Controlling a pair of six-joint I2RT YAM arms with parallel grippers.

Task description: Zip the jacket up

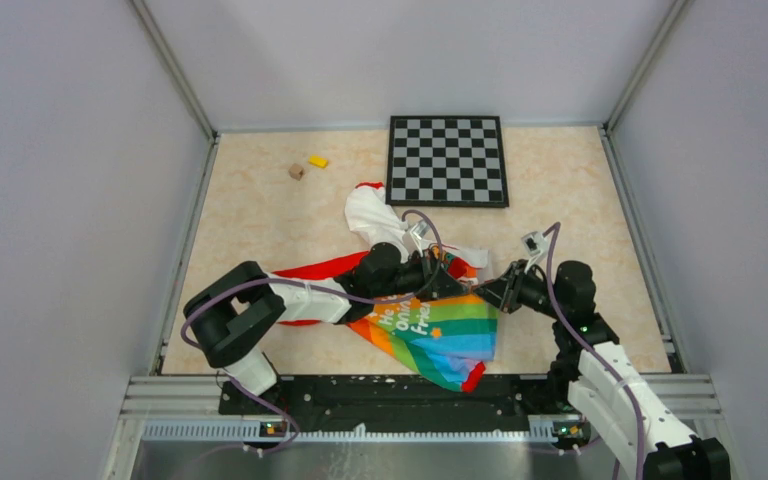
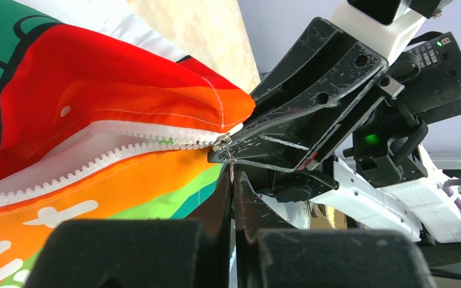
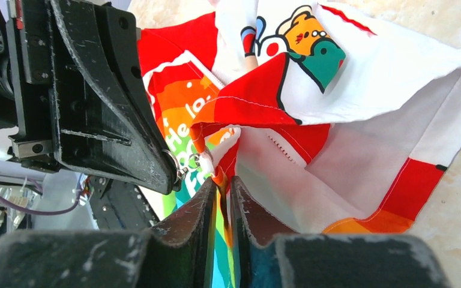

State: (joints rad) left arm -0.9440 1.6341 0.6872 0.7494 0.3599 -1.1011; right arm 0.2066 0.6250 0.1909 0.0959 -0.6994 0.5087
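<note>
The left end effector is pressed together. The thin metal pull of the zip hangs down into its tips and looks pinched there. The right end effector meets it from the right, its scuffed black fingers almost together. An orange edge of cloth runs into the narrow gap between them, but I cannot tell whether it is gripped.

Both meet tip to tip at the small metal slider, so both are equally near it, with the left one on the pull. From the slider, two rows of chunky white plastic teeth run toward the far left, spreading apart and unjoined. The coming move likely has to follow that line, away from the right end effector.

The jacket lies crumpled in the middle of the pale counter. It is soft thin cloth, with the white printed top far, the rainbow stripes near and a red sleeve to the left.
</note>
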